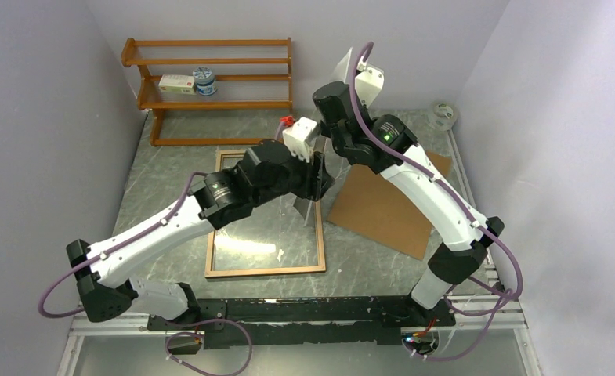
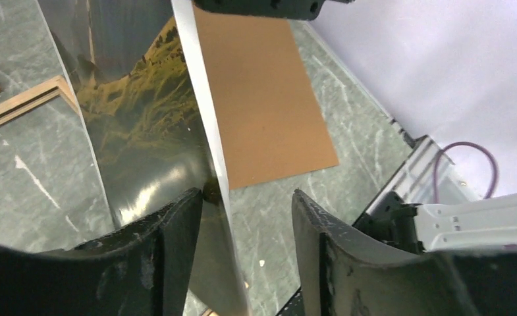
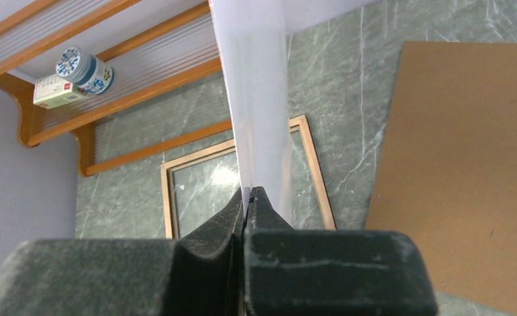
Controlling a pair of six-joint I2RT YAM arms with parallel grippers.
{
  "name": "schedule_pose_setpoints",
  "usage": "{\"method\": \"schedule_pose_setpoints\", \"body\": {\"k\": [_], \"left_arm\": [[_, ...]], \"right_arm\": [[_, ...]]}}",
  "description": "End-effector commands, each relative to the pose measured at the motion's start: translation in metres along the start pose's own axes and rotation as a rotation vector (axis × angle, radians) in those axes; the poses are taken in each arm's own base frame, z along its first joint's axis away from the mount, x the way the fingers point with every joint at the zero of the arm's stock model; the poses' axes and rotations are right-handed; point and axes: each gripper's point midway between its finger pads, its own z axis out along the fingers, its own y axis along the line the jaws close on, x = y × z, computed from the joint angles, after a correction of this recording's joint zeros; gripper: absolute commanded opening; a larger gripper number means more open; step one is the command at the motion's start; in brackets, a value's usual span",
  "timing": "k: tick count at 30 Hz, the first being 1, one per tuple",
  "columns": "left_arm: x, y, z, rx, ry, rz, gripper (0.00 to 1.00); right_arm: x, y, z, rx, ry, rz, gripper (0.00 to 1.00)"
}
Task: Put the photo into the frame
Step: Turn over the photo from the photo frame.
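Observation:
My right gripper (image 3: 247,197) is shut on one edge of the photo (image 3: 255,99) and holds it on edge above the table, its white back towards that camera. In the top view the right gripper (image 1: 334,100) is at the back centre; a white corner of the photo (image 1: 343,66) sticks up and its lower edge hangs near the frame. My left gripper (image 2: 245,217) is open, its jaws on either side of the photo's (image 2: 143,112) edge, with the mountain side against the left finger (image 2: 170,250). The frame (image 1: 218,235) lies flat, wood-coloured back up.
The flat brown backing board (image 1: 390,207) lies right of the frame and also shows in the left wrist view (image 2: 262,99). An orange-brown shelf rack (image 1: 210,102) with a box and a tin stands at the back left. A tape roll (image 1: 443,115) lies at the back right.

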Motion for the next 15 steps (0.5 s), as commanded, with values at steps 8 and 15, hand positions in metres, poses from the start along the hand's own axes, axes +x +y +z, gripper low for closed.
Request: {"method": "schedule_pose_setpoints", "body": {"k": [8, 15], "left_arm": [[-0.014, 0.027, -0.005, -0.351, -0.085, 0.050, 0.36], [-0.009, 0.035, -0.005, -0.394, -0.085, 0.047, 0.19]], "right_arm": [[-0.008, 0.002, -0.006, 0.002, -0.019, 0.069, 0.00], [-0.008, 0.004, -0.009, -0.018, -0.002, 0.084, 0.00]]}}
